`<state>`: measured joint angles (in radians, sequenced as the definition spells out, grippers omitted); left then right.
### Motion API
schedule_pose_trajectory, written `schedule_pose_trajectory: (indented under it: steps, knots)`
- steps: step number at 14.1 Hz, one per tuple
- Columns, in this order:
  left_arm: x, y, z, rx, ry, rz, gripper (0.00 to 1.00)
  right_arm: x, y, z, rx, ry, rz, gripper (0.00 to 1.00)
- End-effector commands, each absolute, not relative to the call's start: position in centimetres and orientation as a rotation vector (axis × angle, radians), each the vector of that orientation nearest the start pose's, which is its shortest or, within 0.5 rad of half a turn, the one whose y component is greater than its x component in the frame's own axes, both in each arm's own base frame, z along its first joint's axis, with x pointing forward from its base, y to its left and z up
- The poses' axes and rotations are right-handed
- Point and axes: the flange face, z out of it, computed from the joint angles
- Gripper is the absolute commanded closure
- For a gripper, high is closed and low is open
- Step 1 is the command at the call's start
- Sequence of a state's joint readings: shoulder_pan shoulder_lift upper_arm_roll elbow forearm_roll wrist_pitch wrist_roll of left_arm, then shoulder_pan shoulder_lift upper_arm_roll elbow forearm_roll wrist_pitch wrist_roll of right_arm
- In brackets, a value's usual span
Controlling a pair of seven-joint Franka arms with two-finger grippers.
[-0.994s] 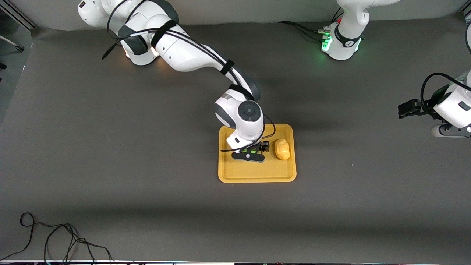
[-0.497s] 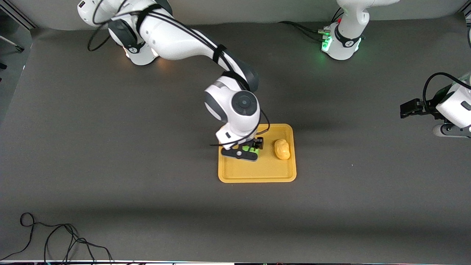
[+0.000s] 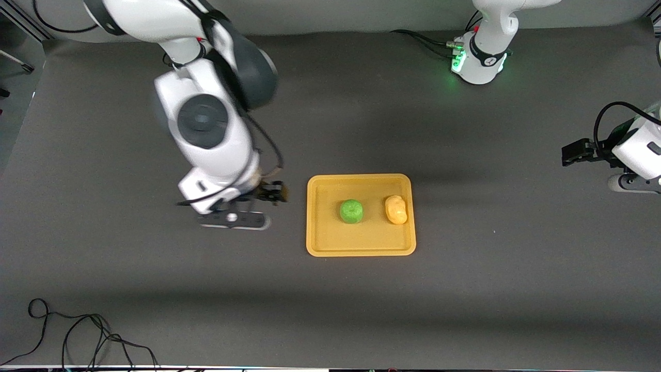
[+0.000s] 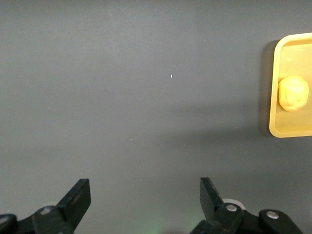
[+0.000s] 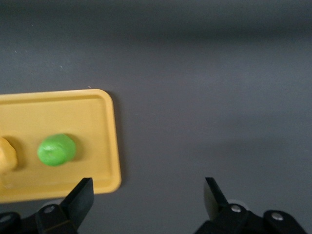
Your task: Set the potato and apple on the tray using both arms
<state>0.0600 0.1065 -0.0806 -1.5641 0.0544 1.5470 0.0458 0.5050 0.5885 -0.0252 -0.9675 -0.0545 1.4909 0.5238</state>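
Dark grey table (image 3: 465, 289): tray (image 3: 361, 247) holds apple (image 3: 351, 211), potato (image 3: 396, 209).

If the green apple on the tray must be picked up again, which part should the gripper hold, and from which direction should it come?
Probably from straight above, closing across the widest middle of the apple. It is round with its dimpled top up, and it sits on the tray floor apart from the potato and the low rim, so fingers likely fit on both sides.

Right gripper (image 3: 235, 219) raised, seemingly spread, left gripper (image 4: 144, 204) waiting, spread
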Motion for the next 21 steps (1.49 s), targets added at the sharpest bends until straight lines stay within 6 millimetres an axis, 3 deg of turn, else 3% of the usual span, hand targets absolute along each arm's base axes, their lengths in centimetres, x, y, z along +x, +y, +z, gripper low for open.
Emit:
schedule_pose_trajectory:
  steps: [1,5,9,15,21]
  knots:
    - [57.8,-0.3,56.8,-3.087,0.13,0.172,0.0,60.5,25.0,56.2,-3.219,-0.061,0.098,0.0]
    - [57.9,-0.3,56.8,-3.088,0.13,0.165,0.0,58.5,11.2,59.4,-3.19,-0.133,0.067,0.0]
    - [57.9,-0.1,56.7,-3.088,0.125,0.172,0.0,56.9,2.1,59.7,-3.166,-0.091,0.053,0.0]
    - [58.0,-0.4,56.6,-3.086,0.123,0.164,0.0,56.6,-3.3,59.6,-3.167,-0.033,0.063,0.0]
    - [58.1,-0.6,56.6,-3.086,0.123,0.162,0.0,56.7,-3.0,58.8,-3.164,-0.035,0.119,0.0]
